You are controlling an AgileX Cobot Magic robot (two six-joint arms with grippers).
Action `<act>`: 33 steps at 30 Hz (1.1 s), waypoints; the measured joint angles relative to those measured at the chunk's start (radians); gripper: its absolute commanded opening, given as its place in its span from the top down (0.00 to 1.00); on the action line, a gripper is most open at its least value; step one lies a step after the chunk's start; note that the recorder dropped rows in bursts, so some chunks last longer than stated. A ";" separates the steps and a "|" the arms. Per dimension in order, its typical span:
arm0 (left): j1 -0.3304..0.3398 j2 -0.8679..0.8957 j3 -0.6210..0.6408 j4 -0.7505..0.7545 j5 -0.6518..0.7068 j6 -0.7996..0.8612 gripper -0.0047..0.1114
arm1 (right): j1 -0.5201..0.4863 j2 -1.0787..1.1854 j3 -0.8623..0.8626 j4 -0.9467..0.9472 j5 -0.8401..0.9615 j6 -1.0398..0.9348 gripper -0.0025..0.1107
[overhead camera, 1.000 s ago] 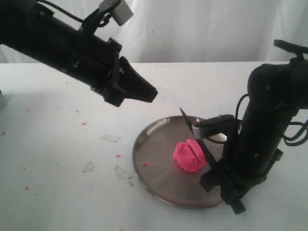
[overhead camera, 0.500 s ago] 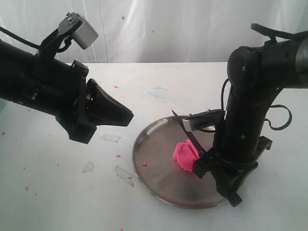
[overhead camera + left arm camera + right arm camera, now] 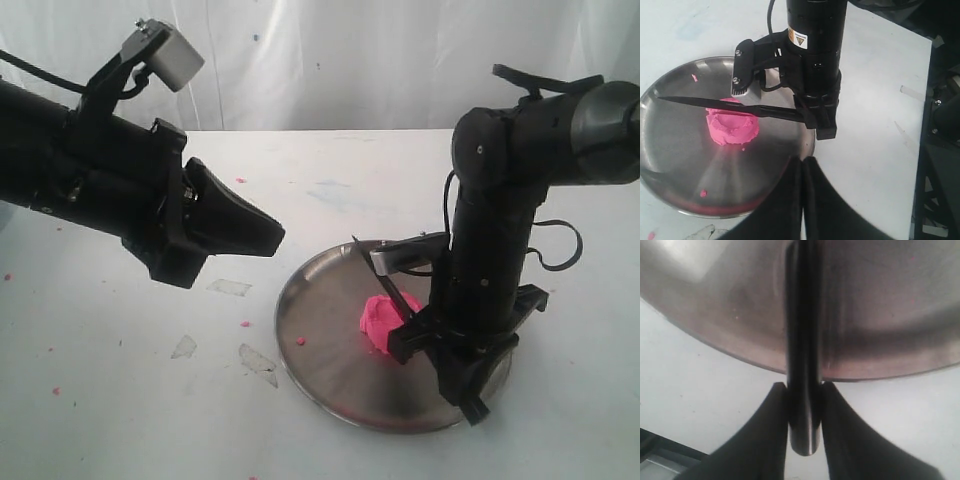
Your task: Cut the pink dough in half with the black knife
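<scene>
The pink dough (image 3: 378, 322) sits as one mound near the middle of the steel plate (image 3: 315, 345). My right gripper (image 3: 408, 342) is shut on the handle of the black knife (image 3: 383, 278), low over the plate's right side. The blade slants up and away over the mound to its tip. In the left wrist view the black knife (image 3: 715, 104) crosses the far edge of the pink dough (image 3: 732, 129). In the right wrist view the knife handle (image 3: 802, 340) is clamped between the right gripper's (image 3: 803, 387) jaws. My left gripper (image 3: 272, 240) hangs shut and empty left of the plate.
Clear tape scraps (image 3: 230, 287) (image 3: 258, 362) and pink crumbs (image 3: 246, 324) lie on the white table left of the plate. A crumb (image 3: 703, 192) lies on the plate (image 3: 675, 165). A white curtain hangs behind the table.
My right arm has shifted left and brought the knife blade down over the dough. My left arm moved back to the left and toward the exterior camera, then edged right.
</scene>
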 measured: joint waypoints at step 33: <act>0.000 0.000 0.000 -0.054 0.006 0.000 0.96 | 0.000 0.076 -0.008 -0.026 0.000 0.067 0.98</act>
